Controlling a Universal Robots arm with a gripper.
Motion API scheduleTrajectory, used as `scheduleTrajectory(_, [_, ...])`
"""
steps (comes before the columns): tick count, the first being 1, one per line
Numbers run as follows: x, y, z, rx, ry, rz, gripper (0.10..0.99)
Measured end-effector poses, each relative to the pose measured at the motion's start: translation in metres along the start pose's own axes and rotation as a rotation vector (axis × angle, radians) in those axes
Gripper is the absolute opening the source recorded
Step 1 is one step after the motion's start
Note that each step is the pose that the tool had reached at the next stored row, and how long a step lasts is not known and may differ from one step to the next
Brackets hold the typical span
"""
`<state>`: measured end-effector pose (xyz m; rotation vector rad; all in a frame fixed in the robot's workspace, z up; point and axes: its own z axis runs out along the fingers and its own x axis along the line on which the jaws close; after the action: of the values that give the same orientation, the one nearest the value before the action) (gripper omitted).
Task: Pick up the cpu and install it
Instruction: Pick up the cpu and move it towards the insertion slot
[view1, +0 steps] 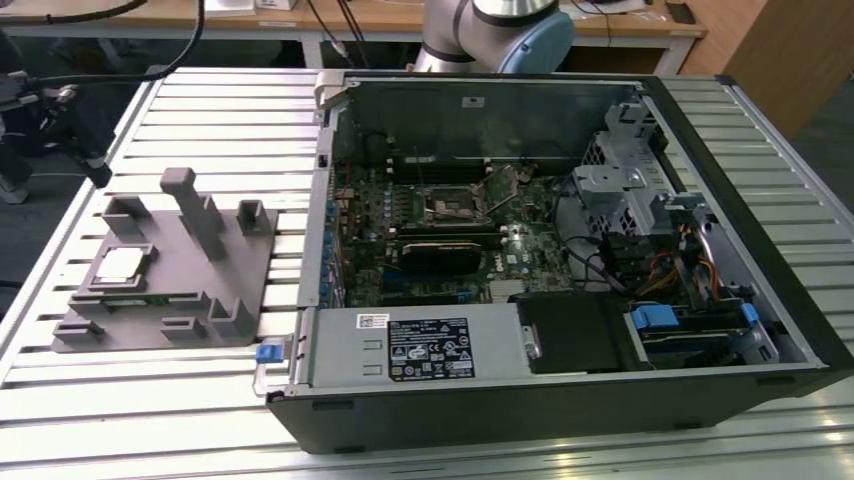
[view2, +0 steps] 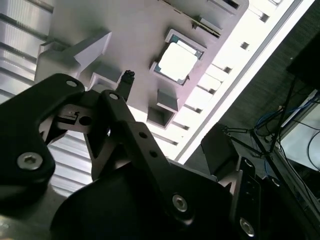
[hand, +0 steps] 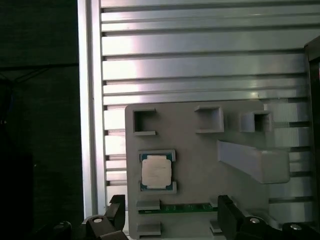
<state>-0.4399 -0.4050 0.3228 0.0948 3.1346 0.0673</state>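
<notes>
The cpu (hand: 156, 171) lies flat, silver top up, in its square pocket of the grey tray (hand: 200, 150), and nothing touches it. In the exterior view the cpu (view1: 120, 265) sits toward that view's left side of the tray (view1: 180, 310), which rests on the slatted table (view1: 160, 420) just beside the open computer case (view1: 747, 330).

The gripper (hand: 171, 206) hangs high above the tray's left side with its jaws spread wide and nothing between them. In the first wrist view its two fingers (hand: 116, 210) stand well apart on either side of a green strip (hand: 185, 207) slotted into the tray, and the cpu is just beyond the gap between them, not yet inside it. In the second wrist view one dark fingertip (view2: 128, 77) points at the tray (view2: 135, 30), with the cpu (view2: 177, 61) near it but clear of it.

So the pick-up has not been made — the work stands at the approach, the released gripper high over the tray and roughly lined up with the chip.

Inside the case, the socket (view1: 447, 206) on the green board looks empty and possibly has its cover plate raised, though from this angle that is hard to be sure of. Grasp, carry and seating — all of that is left, as I judge it.
</notes>
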Motion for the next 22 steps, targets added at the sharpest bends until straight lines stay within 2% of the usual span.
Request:
scheduleTrajectory(12, [0.0001,-0.0013,0.0211,0.000,0.0022,0.001,0.820])
scheduleTrajectory(15, [0.0003,-0.0014,0.0254,-0.003,0.0029,0.001,0.820])
scheduleTrajectory(22, [0.0002,-0.0016,0.0269,-0.003,0.0029,0.001,0.820])
